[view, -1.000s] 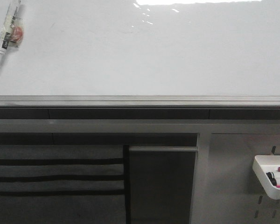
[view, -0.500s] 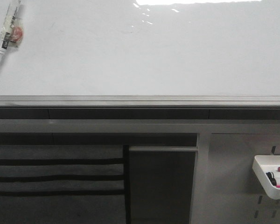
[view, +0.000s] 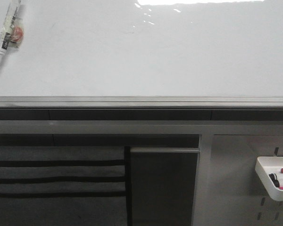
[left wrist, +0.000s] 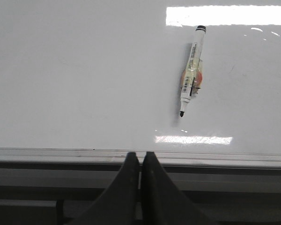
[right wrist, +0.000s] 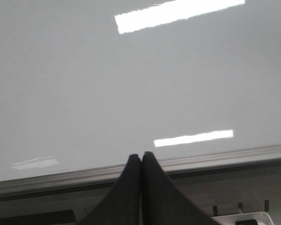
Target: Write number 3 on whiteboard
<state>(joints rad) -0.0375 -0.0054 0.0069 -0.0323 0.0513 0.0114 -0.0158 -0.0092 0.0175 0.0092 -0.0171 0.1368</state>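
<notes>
Since no 3 is drawn yet, the whiteboard (view: 146, 56) stands blank. Left: a marker (view: 6, 32), tip down, stuck to the board's face, presumably parked within reach. Left gripper (left wrist: 140, 161) closed, empty, below the rail (view: 141, 101). Right gripper (right wrist: 141, 161) likewise closed, empty. Far right: white tray (view: 266, 176) of markers on a grey perforated panel (view: 236, 188).
</notes>
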